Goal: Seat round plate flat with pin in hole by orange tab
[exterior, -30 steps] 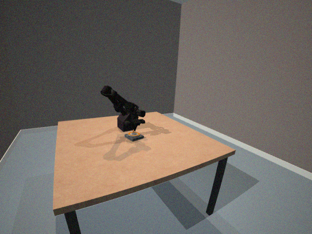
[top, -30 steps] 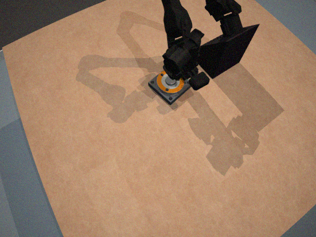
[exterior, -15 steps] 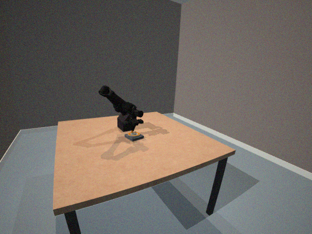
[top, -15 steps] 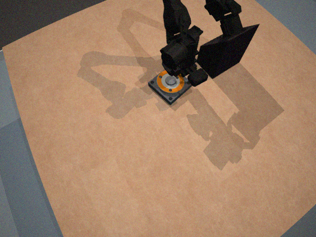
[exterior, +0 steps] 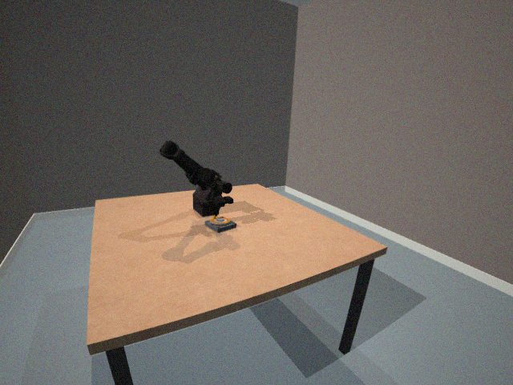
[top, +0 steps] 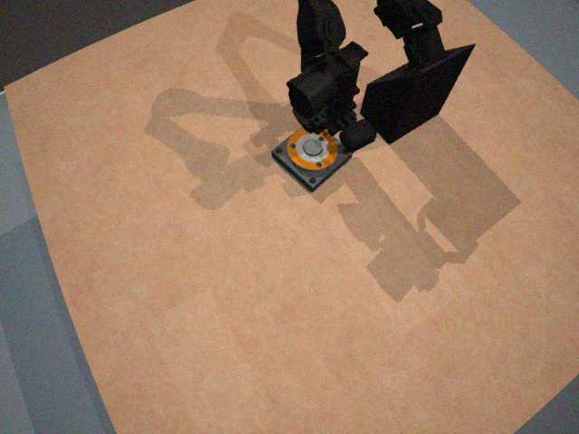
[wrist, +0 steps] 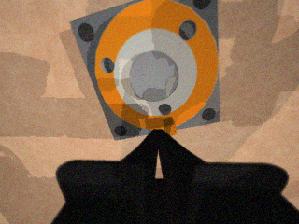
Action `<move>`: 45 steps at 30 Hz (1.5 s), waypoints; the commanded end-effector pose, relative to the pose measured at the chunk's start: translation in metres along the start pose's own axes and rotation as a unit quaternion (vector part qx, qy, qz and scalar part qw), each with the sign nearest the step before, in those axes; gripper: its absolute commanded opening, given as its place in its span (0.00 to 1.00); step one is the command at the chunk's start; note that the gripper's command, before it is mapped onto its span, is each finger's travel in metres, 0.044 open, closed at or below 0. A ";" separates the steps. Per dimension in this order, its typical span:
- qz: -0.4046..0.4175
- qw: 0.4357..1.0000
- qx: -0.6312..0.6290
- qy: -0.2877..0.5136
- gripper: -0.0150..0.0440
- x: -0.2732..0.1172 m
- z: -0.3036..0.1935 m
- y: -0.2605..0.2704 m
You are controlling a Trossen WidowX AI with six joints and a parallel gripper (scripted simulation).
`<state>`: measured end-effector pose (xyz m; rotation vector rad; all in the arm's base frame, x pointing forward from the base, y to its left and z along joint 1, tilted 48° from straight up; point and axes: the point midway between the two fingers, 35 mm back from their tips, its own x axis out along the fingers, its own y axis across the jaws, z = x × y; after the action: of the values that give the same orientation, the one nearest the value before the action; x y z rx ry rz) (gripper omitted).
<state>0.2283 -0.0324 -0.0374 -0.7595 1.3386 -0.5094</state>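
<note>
Plate (wrist: 156, 67) first: you can see the round orange plate on the grey square base (wrist: 89, 35), around the grey post (wrist: 153, 75) in the middle. The base sits on the table (top: 186, 303) near its far edge, close to the foot of your arm (top: 411, 98). In the wrist view, the plate's small orange tab (wrist: 160, 123) points straight at the tips of your gripper (wrist: 159, 136). The tips meet in a point right at the tab and look like they touch it, but you cannot be sure from here. The jaws are shut tight, with only a thin slit between them, and nothing is held in them. A dark hole (wrist: 164, 108) in the plate sits just beside the tab. You cannot tell from these views if the pin is inside that hole or if the plate lies flat.
</note>
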 end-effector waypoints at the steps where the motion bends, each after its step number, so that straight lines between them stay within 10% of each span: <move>1: -0.003 1.000 0.003 -0.001 0.25 -0.001 0.002 -0.008; 45: -0.004 1.000 0.004 -0.002 0.25 -0.006 0.035 -0.045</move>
<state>0.2601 -0.0506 -0.0006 -0.7565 1.3343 -0.5153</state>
